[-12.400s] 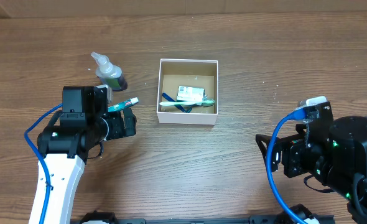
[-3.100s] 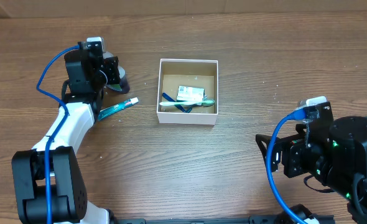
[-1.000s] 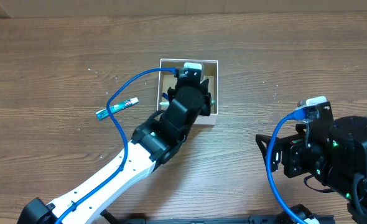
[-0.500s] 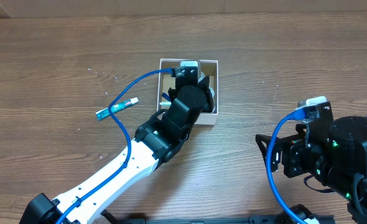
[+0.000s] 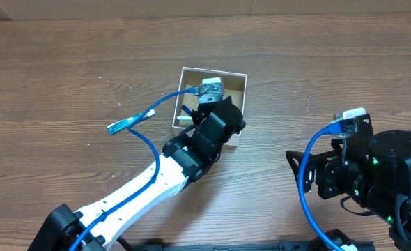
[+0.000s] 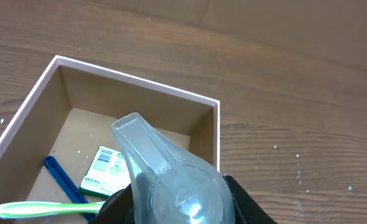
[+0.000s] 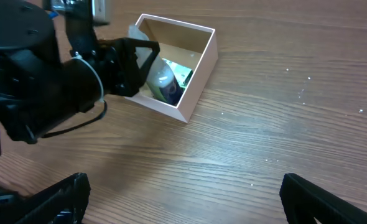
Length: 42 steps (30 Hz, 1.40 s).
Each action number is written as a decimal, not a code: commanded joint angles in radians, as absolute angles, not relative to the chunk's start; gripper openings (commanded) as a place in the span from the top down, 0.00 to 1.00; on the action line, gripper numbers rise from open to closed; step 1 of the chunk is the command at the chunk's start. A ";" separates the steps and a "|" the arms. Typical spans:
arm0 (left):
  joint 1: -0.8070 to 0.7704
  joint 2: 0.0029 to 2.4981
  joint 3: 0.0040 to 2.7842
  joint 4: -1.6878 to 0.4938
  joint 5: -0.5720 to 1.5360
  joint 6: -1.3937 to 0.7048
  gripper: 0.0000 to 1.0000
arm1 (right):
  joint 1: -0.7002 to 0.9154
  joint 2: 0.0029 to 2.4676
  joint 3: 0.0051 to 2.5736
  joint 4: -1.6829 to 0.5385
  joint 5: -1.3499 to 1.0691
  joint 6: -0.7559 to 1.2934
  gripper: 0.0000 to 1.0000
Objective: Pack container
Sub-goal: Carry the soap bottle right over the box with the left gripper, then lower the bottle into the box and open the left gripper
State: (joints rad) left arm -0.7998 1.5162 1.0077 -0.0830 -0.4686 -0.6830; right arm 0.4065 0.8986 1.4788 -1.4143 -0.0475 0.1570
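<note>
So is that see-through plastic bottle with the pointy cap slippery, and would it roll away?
Probably a bit slippery: the clear plastic bottle looks smooth and glossy, though the left end effector is clamped on it. Laid down it might roll, since its shoulder looks round. It seems light, being thin see-through plastic.

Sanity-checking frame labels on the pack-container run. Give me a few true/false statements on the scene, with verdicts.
1. The left gripper grips a clear bottle at the container. True.
2. The right gripper holds the bottle. False: it is open and empty, apart from the container.
3. A green-and-white packet lies in the container. True.
4. The teal tube is packed in the container. False: it lies on the table, left of the container.
</note>
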 commanded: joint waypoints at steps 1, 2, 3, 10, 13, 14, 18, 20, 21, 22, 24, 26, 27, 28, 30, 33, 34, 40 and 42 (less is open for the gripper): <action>-0.812 1.523 1.031 -0.068 -0.506 -0.709 0.96 | 0.408 0.898 1.479 -1.409 -0.038 0.161 0.00; -0.812 1.523 1.031 -0.068 -0.506 -0.709 0.96 | 0.408 0.898 1.479 -1.409 -0.038 0.161 0.00; -0.812 1.526 1.031 -0.071 -0.509 -0.702 0.96 | 0.408 0.898 1.479 -1.409 -0.038 0.161 0.00; -0.812 1.532 1.031 -0.080 -0.508 -0.684 0.96 | 0.408 0.898 1.479 -1.409 -0.038 0.161 0.00; -0.812 1.532 1.031 -0.079 -0.505 -0.684 0.96 | 0.408 0.898 1.479 -1.409 -0.038 0.161 0.00; -0.812 1.532 1.031 -0.081 -0.504 -0.682 0.96 | 0.408 0.898 1.479 -1.409 -0.038 0.161 0.00; -0.812 1.532 1.031 -0.082 -0.497 -0.656 0.89 | 0.408 0.898 1.479 -1.409 -0.038 0.161 0.00; -0.812 1.532 1.031 -0.082 -0.497 -0.650 0.85 | 0.408 0.898 1.479 -1.409 -0.038 0.161 0.00; -0.812 1.532 1.031 -0.082 -0.497 -0.650 0.84 | 0.408 0.898 1.479 -1.409 -0.038 0.161 0.00; -0.812 1.532 1.031 -0.082 -0.497 -0.650 0.81 | 0.408 0.898 1.479 -1.409 -0.038 0.161 0.00; -0.812 1.532 1.031 -0.082 -0.497 -0.650 0.77 | 0.408 0.898 1.479 -1.409 -0.038 0.161 0.00; -0.812 1.532 1.031 -0.082 -0.497 -0.650 0.71 | 0.408 0.898 1.479 -1.409 -0.038 0.161 0.00; -0.812 1.532 1.031 -0.082 -0.497 -0.650 0.70 | 0.408 0.898 1.479 -1.409 -0.038 0.161 0.00; -0.812 1.532 1.031 -0.082 -0.497 -0.650 0.70 | 0.408 0.898 1.479 -1.409 -0.038 0.161 0.00; -0.812 1.532 1.031 -0.082 -0.496 -0.650 0.64 | 0.408 0.898 1.479 -1.409 -0.038 0.161 0.00; -0.812 1.532 1.031 -0.082 -0.473 -0.650 0.56 | 0.408 0.898 1.479 -1.409 -0.038 0.161 0.00; -0.812 1.532 1.031 -0.082 -0.466 -0.650 0.55 | 0.408 0.898 1.479 -1.409 -0.038 0.161 0.00; -0.812 1.532 1.031 -0.082 -0.466 -0.640 0.51 | 0.408 0.898 1.479 -1.409 -0.038 0.161 0.00; -0.812 1.532 1.031 -0.082 -0.466 -0.619 0.51 | 0.408 0.898 1.479 -1.409 -0.038 0.161 0.00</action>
